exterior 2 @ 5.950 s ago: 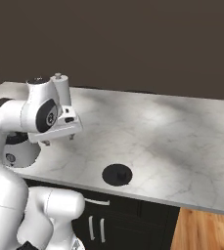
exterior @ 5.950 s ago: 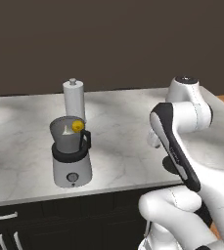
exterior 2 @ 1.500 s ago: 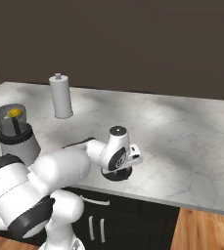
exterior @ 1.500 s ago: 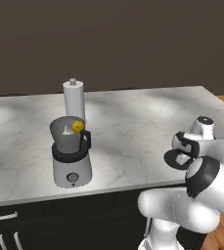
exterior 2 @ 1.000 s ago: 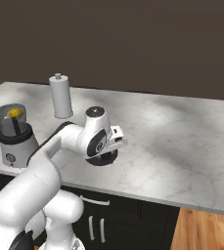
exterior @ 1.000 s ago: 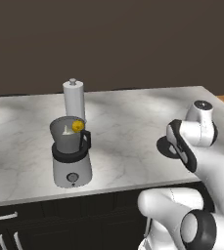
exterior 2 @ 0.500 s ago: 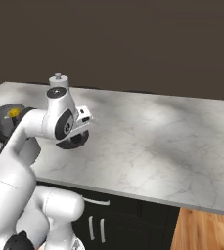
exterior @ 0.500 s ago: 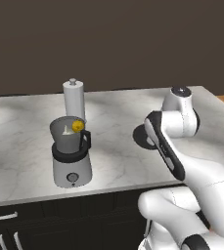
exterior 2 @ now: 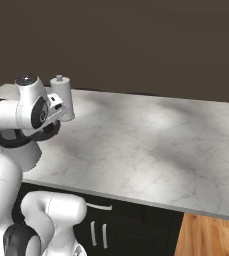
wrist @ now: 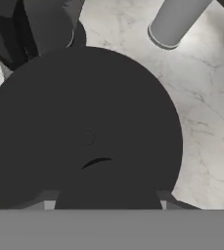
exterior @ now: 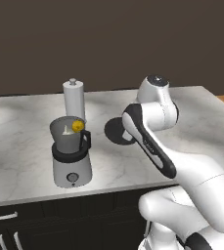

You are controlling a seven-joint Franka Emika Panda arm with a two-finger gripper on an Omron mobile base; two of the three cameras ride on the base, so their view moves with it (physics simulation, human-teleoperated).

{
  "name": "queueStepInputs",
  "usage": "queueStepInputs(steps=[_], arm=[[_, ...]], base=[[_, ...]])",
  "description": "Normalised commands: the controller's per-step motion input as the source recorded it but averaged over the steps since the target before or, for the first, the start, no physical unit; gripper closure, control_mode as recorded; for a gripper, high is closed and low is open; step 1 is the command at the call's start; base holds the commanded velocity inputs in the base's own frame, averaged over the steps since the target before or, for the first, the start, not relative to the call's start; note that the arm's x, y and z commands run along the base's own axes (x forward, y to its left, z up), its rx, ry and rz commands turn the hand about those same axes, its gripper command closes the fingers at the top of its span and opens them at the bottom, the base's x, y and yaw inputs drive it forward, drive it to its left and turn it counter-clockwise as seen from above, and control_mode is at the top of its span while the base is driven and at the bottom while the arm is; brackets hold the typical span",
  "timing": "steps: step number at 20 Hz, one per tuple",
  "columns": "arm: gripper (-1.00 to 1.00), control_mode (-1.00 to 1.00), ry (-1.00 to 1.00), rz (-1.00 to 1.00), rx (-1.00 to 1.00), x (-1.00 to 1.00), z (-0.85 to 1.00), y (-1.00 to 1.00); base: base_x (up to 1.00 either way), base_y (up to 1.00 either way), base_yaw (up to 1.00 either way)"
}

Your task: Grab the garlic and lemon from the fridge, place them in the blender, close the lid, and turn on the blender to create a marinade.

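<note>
The hand (exterior: 117,131) is gripping the lid (wrist: 84,132), which is hiding its fingertips. The lid is hanging over the marble counter (exterior 2: 151,140), at 3 o'clock from the blender (exterior: 71,151).

A white marble counter (exterior: 25,146) is being seen across the frame's middle. The blender (exterior: 71,151) is being carried at centre left, a white cylinder (exterior: 73,100) just behind it.

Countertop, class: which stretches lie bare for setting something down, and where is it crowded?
Bare marble countertop runs right of the arm to the far edge. Crowded at the left: blender, white cylinder and the carried lid.
</note>
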Motion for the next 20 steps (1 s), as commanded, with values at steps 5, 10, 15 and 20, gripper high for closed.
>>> queueStepInputs(steps=[5, 10, 15, 20], arm=[[1.00, -1.00, 0.00, 0.18, 0.00, 0.02, 0.50, 0.89], [1.00, -1.00, 0.00, 0.05, 0.00, 0.16, 0.35, 0.95], [1.00, -1.00, 0.03, 0.00, 0.00, 0.64, 0.01, 0.91], [1.00, -1.00, 0.14, 0.00, 0.00, 0.98, -0.23, 0.57]], base=[[0.00, 0.00, 0.00], [0.00, 0.00, 0.00], [0.00, 0.00, 0.00], [0.00, 0.00, 0.00]])
